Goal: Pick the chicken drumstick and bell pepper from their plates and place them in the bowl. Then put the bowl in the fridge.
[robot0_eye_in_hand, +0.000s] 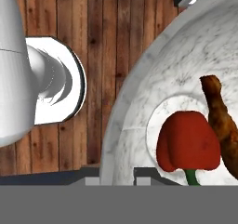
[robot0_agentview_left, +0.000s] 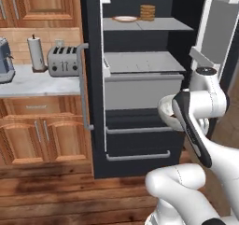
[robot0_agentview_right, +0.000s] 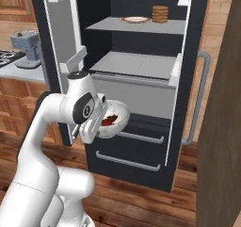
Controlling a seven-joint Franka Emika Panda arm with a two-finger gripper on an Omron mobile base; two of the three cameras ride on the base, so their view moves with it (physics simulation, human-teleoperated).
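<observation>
My gripper is shut on the near rim of the white-grey bowl, holding it in the air in front of the open black fridge. The bowl sits below the middle shelf, level with the upper drawer. Inside the bowl lie the red bell pepper and the brown chicken drumstick, side by side. In the hand view the marbled bowl has its rim pinched at my gripper. From the left base view the bowl peeks out behind my forearm. A plate is in view on the top shelf.
Both fridge doors stand open, with bar handles. The top shelf holds a flat dish and a stack of round brown pieces. A toaster and paper roll stand on the left counter. A brown panel rises at right.
</observation>
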